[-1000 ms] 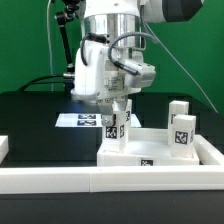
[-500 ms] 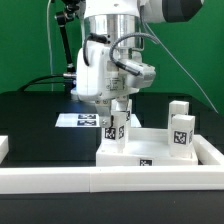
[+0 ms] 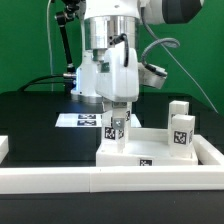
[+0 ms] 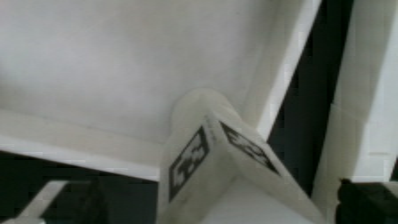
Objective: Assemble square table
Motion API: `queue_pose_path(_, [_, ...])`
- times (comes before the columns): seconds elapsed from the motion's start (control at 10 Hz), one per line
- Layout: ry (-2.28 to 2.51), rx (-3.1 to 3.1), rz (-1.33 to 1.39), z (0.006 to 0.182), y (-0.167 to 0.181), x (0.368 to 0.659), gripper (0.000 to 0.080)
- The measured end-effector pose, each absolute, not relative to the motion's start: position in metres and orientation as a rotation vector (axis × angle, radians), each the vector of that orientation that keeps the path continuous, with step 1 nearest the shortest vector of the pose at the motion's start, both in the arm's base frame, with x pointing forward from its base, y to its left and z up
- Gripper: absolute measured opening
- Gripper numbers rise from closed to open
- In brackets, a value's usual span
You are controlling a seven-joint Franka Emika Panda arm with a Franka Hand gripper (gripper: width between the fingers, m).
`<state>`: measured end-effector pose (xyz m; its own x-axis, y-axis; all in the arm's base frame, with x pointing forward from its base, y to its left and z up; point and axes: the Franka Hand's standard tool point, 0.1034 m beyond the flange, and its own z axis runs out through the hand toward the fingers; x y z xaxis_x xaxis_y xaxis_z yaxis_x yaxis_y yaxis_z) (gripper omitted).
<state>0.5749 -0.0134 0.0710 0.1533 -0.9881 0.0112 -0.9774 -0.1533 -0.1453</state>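
Observation:
The white square slab (image 3: 140, 153) lies inside the rails, its tagged side toward the camera. One white block leg (image 3: 117, 129) stands upright on its corner toward the exterior view's left. My gripper (image 3: 117, 112) comes straight down on this leg and is open around it. In the wrist view the leg (image 4: 222, 160) fills the middle, tagged faces showing, with the slab's flat top (image 4: 125, 70) behind it. My gripper (image 4: 205, 205) straddles the leg, and one dark finger (image 4: 361, 192) shows beside it. Two more tagged legs (image 3: 183, 133) (image 3: 178, 108) stand at the exterior view's right.
White border rails run along the front (image 3: 110, 181), the exterior view's right (image 3: 214, 150) and left (image 3: 3, 148). The marker board (image 3: 73, 120) lies flat on the black table behind the slab. A green backdrop and arm cables are behind.
My wrist has turned about its vertical axis while staying over the same corner. The leg's tagged face still points the same way.

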Motion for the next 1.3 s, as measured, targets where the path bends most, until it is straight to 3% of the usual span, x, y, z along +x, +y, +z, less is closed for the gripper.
queue_pose_path(1.2, [0.873,-3.008,-0.210,0.0718,-0.0118,0.5771,0.0648])
queue_pose_path(1.3, [0.814,-3.029,-0.211,0.0722,-0.0123,0.5776,0.0604])
